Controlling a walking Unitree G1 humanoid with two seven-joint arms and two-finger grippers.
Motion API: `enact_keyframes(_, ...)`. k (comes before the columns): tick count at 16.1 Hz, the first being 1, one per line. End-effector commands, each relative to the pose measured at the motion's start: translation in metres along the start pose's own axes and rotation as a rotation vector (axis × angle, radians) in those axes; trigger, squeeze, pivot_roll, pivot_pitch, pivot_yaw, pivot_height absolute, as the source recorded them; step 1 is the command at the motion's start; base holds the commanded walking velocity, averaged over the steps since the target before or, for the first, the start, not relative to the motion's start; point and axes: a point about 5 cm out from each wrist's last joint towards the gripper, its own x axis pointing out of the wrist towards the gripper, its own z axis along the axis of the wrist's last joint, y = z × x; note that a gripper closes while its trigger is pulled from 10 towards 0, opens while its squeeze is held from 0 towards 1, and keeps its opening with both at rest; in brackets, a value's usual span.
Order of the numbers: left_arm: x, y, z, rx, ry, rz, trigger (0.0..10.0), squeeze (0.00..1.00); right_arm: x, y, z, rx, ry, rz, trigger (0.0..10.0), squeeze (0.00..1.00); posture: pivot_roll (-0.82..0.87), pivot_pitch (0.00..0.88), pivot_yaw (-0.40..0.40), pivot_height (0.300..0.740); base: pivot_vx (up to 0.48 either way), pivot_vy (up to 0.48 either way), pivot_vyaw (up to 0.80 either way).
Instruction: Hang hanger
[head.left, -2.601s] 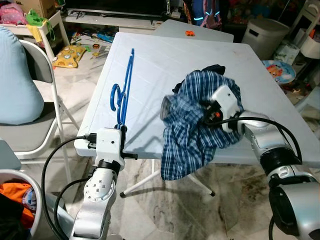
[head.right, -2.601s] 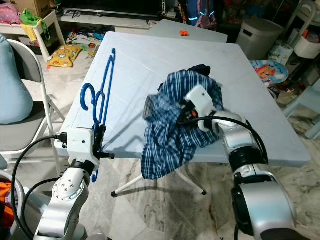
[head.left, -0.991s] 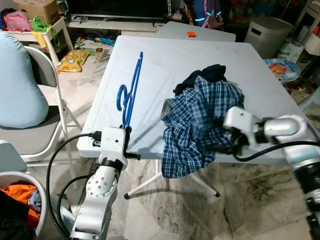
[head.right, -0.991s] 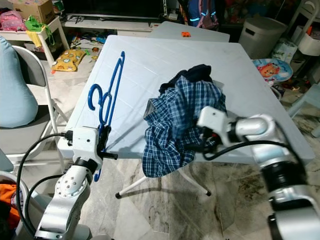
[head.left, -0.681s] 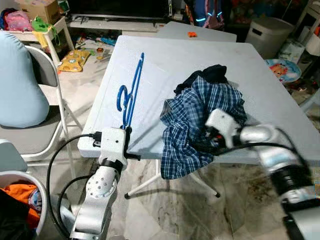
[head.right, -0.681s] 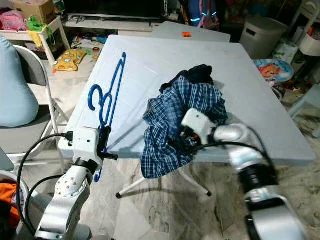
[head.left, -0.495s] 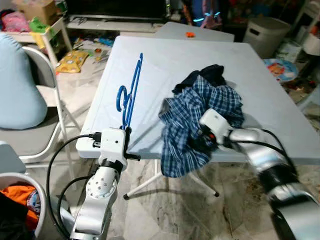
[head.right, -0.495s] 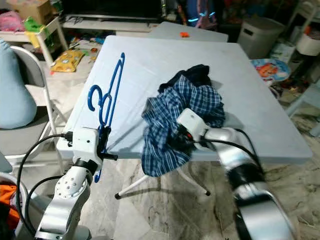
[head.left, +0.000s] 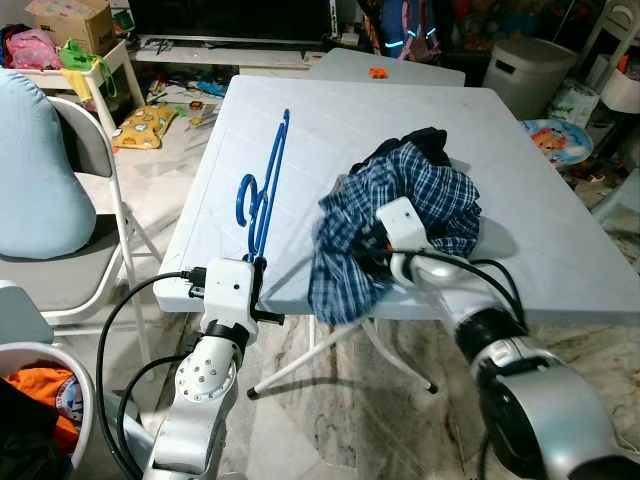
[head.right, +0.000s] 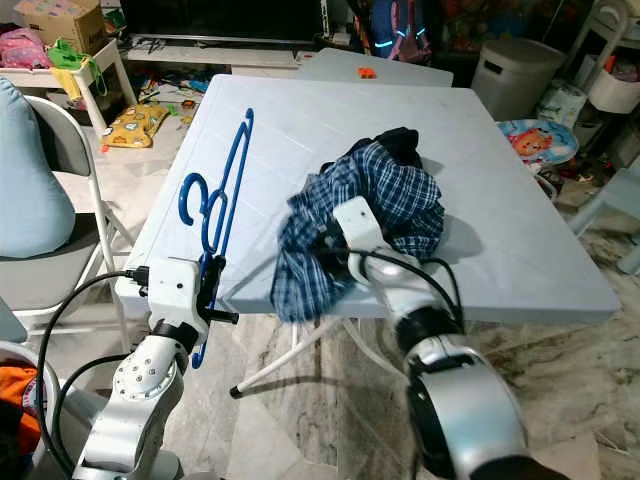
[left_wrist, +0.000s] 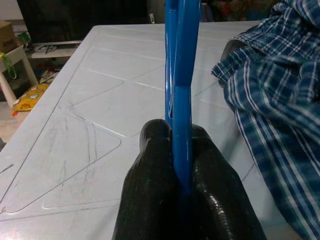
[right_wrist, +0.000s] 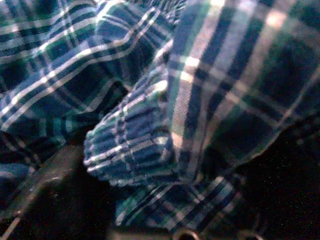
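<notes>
hanger (head.left: 262, 185): one, blue, upright over table (head.left: 330, 120) left edge.
left gripper (left_wrist: 181, 150): fingers clamped on hanger's lower end.
shirt (head.left: 400, 215): one, plaid, draped over front edge.
right gripper (head.left: 372, 245): buried in shirt; finger opening unclear.

Open tabletop (head.left: 330, 110) behind upright blue hanger (head.left: 262, 190), plaid shirt heap (head.left: 400, 225) blocking right side, folding chair (head.left: 95, 170) crowding left edge

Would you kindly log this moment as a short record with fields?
surface: white folding table
left pincer: shut on the blue hanger, at the table's near edge
hanger pose: standing on edge, hook up
right pincer: buried in the plaid shirt, fingers hidden
shirt: bunched, part draped over the near edge
</notes>
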Motion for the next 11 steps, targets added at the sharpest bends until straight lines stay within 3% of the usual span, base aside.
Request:
enact_keyframes(1,-0.001,-0.002,0.005,-0.004,-0.017,0.003,10.0,0.00,0.002,-0.002,0.016,0.026,-0.047,-0.063,10.0,0.00,0.11,0.084,-0.073,0.740,0.000,0.000,0.00)
enact_keyframes(3,-0.002,-0.003,0.005,-0.007,-0.019,0.012,10.0,0.00,0.005,0.001,0.053,0.089,-0.173,-0.179,10.0,0.00,0.13,0.087,-0.088,0.740,0.000,0.000,0.00)
enact_keyframes(4,-0.003,-0.003,0.005,-0.007,-0.019,0.016,10.0,0.00,0.005,0.001,0.061,0.147,-0.201,-0.196,10.0,0.00,0.13,0.087,-0.090,0.740,0.000,0.000,0.00)
enact_keyframes(6,-0.004,-0.001,0.005,-0.006,-0.019,0.029,10.0,0.00,0.000,-0.008,0.097,0.247,-0.330,-0.292,10.0,0.00,0.15,0.088,-0.099,0.740,0.000,0.000,0.00)
enact_keyframes(8,-0.004,0.000,0.006,-0.005,-0.020,0.038,10.0,0.00,-0.003,-0.010,0.114,0.294,-0.382,-0.287,10.0,0.00,0.16,0.086,-0.103,0.740,0.000,0.000,0.00)
enact_keyframes(9,-0.004,0.001,0.006,-0.004,-0.020,0.042,10.0,0.00,-0.004,-0.008,0.124,0.277,-0.409,-0.273,10.0,0.00,0.16,0.083,-0.104,0.740,0.000,0.000,0.00)
enact_keyframes(10,-0.003,0.001,0.006,-0.003,-0.021,0.046,10.0,0.00,-0.001,0.003,0.122,0.200,-0.396,-0.199,10.0,0.00,0.15,0.081,-0.104,0.740,0.000,0.000,0.00)
enact_keyframes(11,-0.002,0.002,0.006,-0.003,-0.022,0.049,10.0,0.00,0.003,0.020,0.113,0.126,-0.383,-0.040,10.0,0.00,0.14,0.079,-0.100,0.740,0.000,0.000,0.00)
